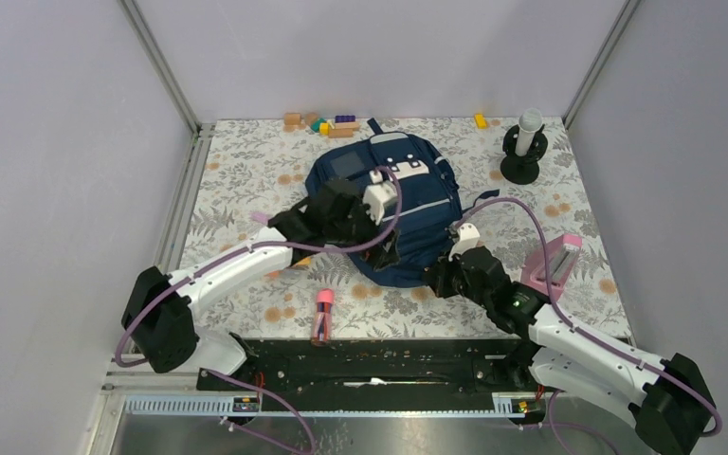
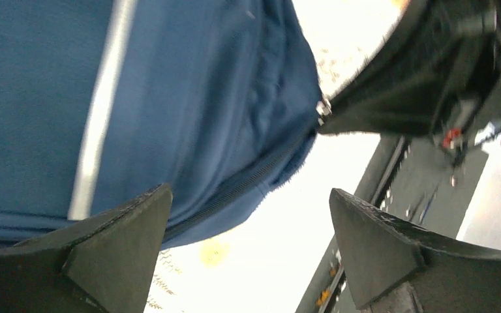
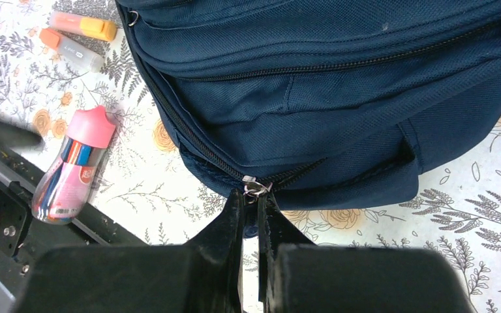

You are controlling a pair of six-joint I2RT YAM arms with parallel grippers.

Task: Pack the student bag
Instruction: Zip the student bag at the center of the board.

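The navy-blue student bag (image 1: 415, 185) lies in the middle of the floral table, front pockets up. It also shows in the left wrist view (image 2: 189, 98) and the right wrist view (image 3: 339, 78). My right gripper (image 3: 253, 195) is at the bag's near edge, shut on the metal zipper pull (image 3: 256, 188) of the main zipper; in the top view it is here (image 1: 439, 277). My left gripper (image 2: 251, 215) is open and empty, hovering over the bag's near left edge, its fingers (image 2: 121, 244) astride the zipper seam. In the top view it is here (image 1: 384, 248).
A pink-capped tube of pens (image 1: 322, 314) lies near the front rail, also in the right wrist view (image 3: 72, 166). Two orange highlighters (image 3: 78, 36) lie left of the bag. A pink case (image 1: 555, 261) sits at right. A black stand (image 1: 523, 152) and coloured blocks (image 1: 327, 123) are at the back.
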